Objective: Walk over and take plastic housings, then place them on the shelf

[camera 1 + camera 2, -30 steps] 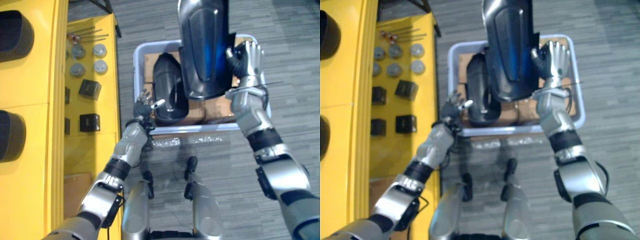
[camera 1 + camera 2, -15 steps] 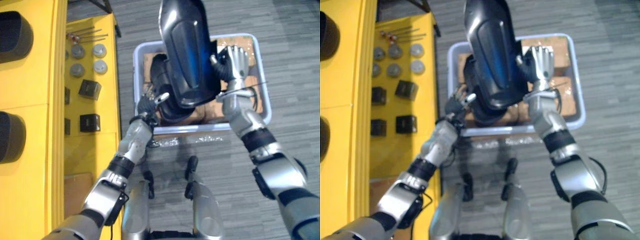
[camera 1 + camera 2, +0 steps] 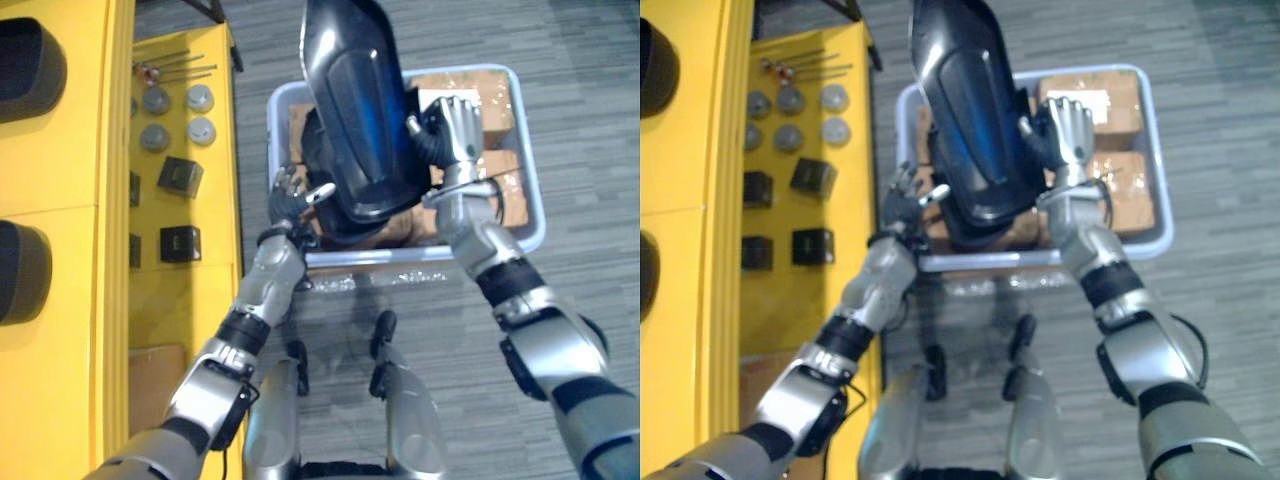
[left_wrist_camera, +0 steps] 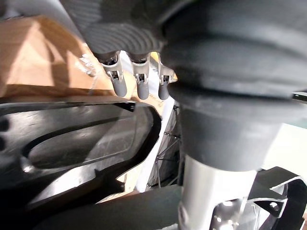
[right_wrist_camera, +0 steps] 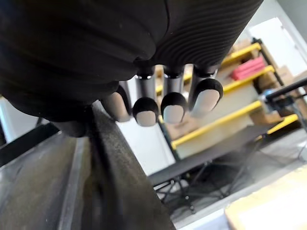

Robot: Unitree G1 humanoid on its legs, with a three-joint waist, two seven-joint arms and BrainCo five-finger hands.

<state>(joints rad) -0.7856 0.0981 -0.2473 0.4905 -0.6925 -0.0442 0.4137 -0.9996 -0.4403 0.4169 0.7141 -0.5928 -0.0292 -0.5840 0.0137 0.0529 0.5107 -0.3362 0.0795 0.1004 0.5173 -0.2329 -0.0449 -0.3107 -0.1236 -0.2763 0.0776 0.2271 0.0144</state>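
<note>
A long glossy black plastic housing (image 3: pixel 355 110) is held up on end above the pale blue bin (image 3: pixel 430 255). My right hand (image 3: pixel 455 130) is shut on its right edge; the right wrist view has the fingers (image 5: pixel 172 103) stretched out beside that edge (image 5: pixel 115 163). My left hand (image 3: pixel 290 205) is open at the bin's front left corner, just beside the housing's lower left edge; whether it touches is unclear. A second black housing (image 3: pixel 345 232) lies in the bin underneath, also in the left wrist view as a dark shell (image 4: pixel 72 143) below my fingers (image 4: pixel 139 84).
Brown cardboard boxes (image 3: pixel 500 190) fill the bin's right half. To the left is a yellow shelf (image 3: pixel 215 290) with grey round parts (image 3: pixel 200 100) and black cubes (image 3: pixel 180 178). Further left, dark housings (image 3: pixel 25 70) sit on a yellow surface. Grey floor lies to the right.
My right hand has carried the housing leftward and tilted its top to the left. My left hand has risen a little and come close to the housing's lower edge.
</note>
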